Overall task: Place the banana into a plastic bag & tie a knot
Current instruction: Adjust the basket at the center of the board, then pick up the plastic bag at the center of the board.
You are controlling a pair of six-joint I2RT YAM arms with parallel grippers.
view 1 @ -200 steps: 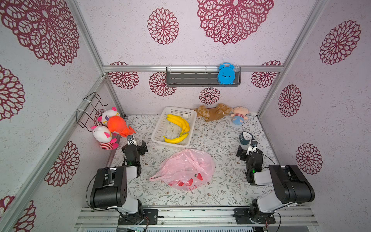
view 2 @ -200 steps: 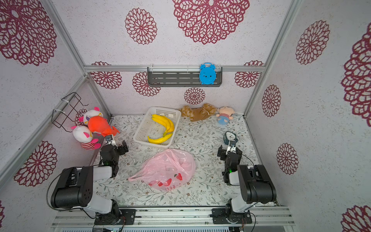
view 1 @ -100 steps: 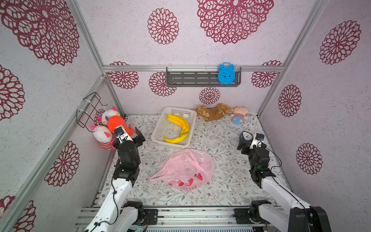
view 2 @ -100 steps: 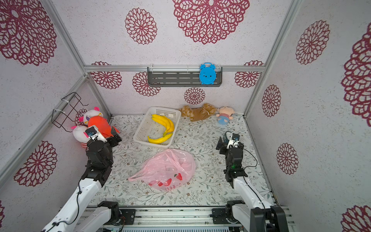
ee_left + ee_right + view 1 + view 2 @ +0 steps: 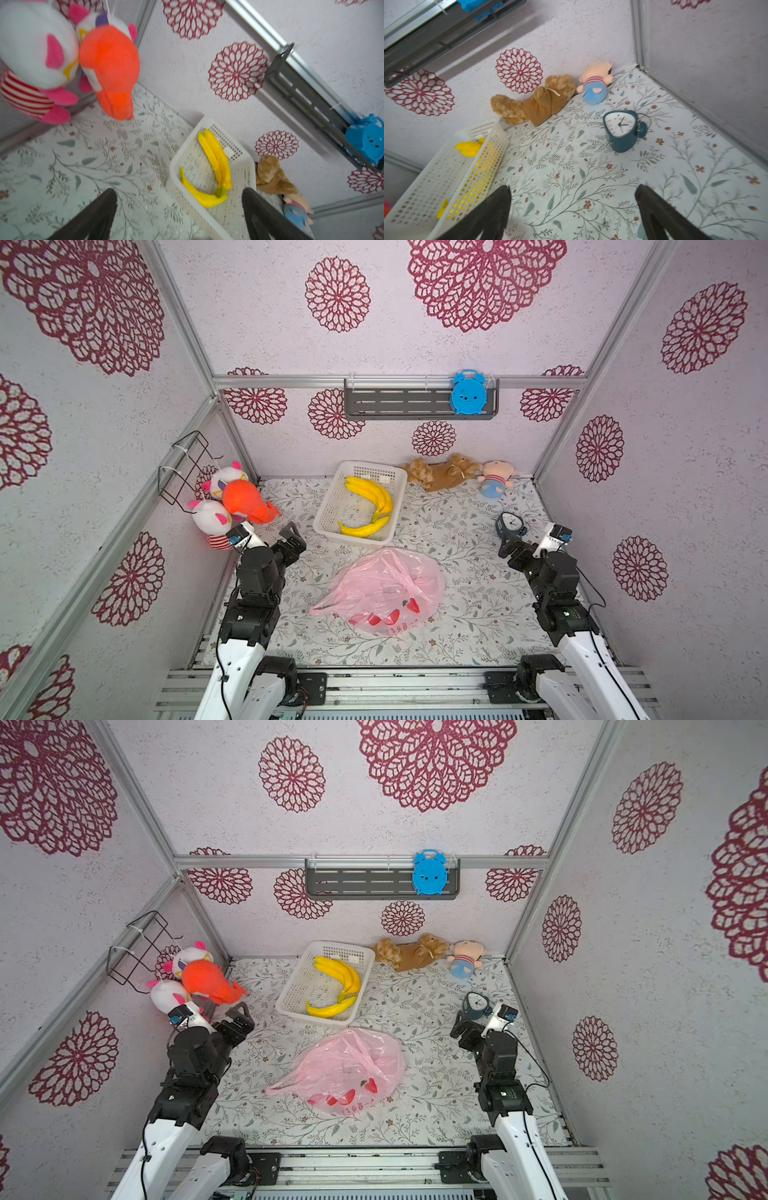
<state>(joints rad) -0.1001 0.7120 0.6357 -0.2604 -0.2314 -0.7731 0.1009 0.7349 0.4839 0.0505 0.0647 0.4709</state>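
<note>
1. Both my jaws stand spread wide and empty. My left gripper (image 5: pixel 178 192) hangs near the orange plush (image 5: pixel 245 502), and my right gripper (image 5: pixel 574 188) near the teal clock (image 5: pixel 510 524).
2. The bananas (image 5: pixel 370 506) lie in the white basket (image 5: pixel 328 506). The plastic bag (image 5: pixel 382 593) lies crumpled on the mat just in front of it, and I see no banana inside.
3. The bunch touches the single banana, so a careless pinch may drag both or tip the light basket.
4. The bag's mouth looks collapsed, and I cannot tell where it opens. If nothing holds it open, the film may slide away from the fruit.
5. The handle strips are thin and limp. They may slip from my pads or tear, spoiling the knot.
6. As I swing inward, I may knock the plush or the clock.
</note>
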